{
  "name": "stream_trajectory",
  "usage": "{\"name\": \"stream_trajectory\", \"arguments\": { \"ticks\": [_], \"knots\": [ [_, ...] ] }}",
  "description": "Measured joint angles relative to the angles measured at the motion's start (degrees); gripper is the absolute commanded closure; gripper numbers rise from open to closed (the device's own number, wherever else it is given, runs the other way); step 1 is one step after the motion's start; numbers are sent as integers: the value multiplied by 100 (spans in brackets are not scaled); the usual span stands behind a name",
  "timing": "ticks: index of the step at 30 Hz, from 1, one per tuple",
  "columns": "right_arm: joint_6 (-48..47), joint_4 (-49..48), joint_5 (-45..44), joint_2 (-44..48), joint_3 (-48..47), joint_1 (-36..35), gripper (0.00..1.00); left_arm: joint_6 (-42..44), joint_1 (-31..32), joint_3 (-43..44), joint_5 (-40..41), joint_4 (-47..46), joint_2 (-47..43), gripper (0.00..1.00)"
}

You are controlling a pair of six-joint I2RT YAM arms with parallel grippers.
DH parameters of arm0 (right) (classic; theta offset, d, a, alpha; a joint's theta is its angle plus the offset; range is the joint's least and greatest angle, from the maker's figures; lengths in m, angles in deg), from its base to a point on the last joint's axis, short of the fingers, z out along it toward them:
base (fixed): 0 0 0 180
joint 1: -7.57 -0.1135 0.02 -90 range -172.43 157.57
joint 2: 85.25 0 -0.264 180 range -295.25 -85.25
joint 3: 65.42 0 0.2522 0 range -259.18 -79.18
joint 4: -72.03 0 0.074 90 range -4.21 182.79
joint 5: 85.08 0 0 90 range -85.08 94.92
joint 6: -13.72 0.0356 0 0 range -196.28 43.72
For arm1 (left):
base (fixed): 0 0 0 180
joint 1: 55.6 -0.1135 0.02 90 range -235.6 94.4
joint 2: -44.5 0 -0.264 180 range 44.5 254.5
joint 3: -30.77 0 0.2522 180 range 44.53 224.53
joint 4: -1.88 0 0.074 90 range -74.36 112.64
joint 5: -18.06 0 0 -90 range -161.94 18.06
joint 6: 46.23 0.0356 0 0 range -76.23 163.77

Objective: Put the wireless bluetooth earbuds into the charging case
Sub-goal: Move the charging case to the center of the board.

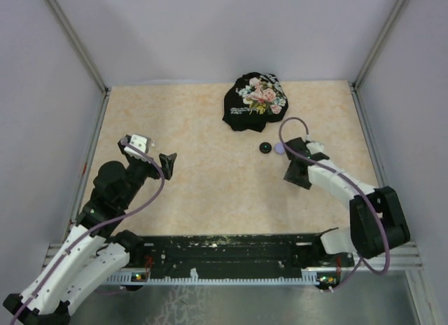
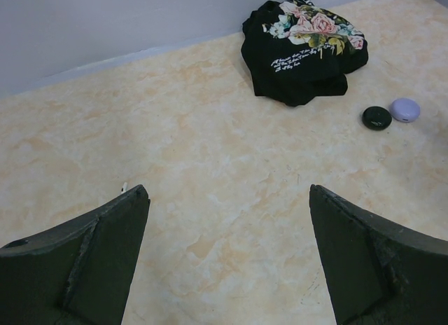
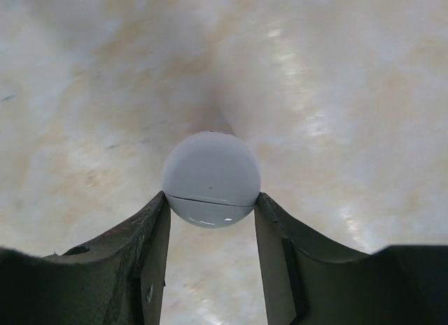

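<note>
Currently right gripper (image 3: 211, 196) is clamped on a white-grey case (image 3: 211, 172) - both fingers touch its sides, case held just above the tabletop (image 1: 196, 192) toward the far right. Lid looks closed, with the seam line visible across the lower part. Lavender and black cases lie on the table to its left, also closed as far as I can tell. Left gripper (image 2: 227, 190) is spread wide, holding nothing, hovering well apart on the left side. A small white thing, likely an earbud, lies on the table by the left gripper; can't tell whether any others are inside the cases or hidden, e.g. under the cloth (image 1: 255, 101) at the far edge. Risks: the case is round and smooth and the fingers contact only its near half, so a harder squeeze could squirt it forward out of the grip; a grip pressing across the seam would hold the lid closed when it has to open; swinging left would likely knock the lavender case, since it sits so close. Also, with one arm clamping, opening the lid needs the left arm - it's far off. Writing: white script lines on the cloth below the floral print, too small to read. No brand or label visible on any case.
</note>
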Motion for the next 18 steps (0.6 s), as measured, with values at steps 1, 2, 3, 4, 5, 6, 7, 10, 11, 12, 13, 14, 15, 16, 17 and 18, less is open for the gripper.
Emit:
{"name": "stream_trajectory", "arguments": {
  "ticks": [1,2,3,4,5,6,7,10,11,12,13,14,15,16,17,18],
  "knots": [
    [55,68,-44,-149,-186,-319,59,0,0,0,0,0,13,0],
    [103,98,-48,-278,-337,-555,59,0,0,0,2,0,24,0],
    [142,144,-79,-426,-503,-831,59,0,0,0,2,0,35,0],
    [192,188,-111,-612,-706,-1141,59,0,0,0,2,0,46,0],
    [227,227,-127,-748,-850,-1373,58,0,0,0,2,0,59,0],
    [260,258,-151,-907,-1003,-1620,59,0,0,0,2,0,72,0],
    [289,299,-175,-1104,-1191,-1897,58,0,0,0,2,2,87,0],
    [302,352,-197,-1641,-1681,-2557,58,0,0,0,4,2,118,0],
    [297,365,-201,-1823,-1838,-2758,58,0,0,0,7,2,129,0],
    [293,365,-197,-1991,-1985,-2931,57,0,0,0,9,2,133,0],
    [284,358,-197,-2124,-2087,-3056,57,0,0,0,15,2,140,0],
    [275,345,-192,-2273,-2177,-3195,56,0,0,0,28,2,146,0],
    [271,341,-184,-2367,-2234,-3283,55,0,0,0,33,2,155,0],
    [245,332,-177,-2468,-2277,-3386,54,0,0,0,39,2,166,0],
    [229,330,-162,-2551,-2302,-3471,53,0,0,0,44,2,177,0],
    [208,323,-144,-2594,-2304,-3534,51,0,0,0,46,2,186,0]
  ]
}}
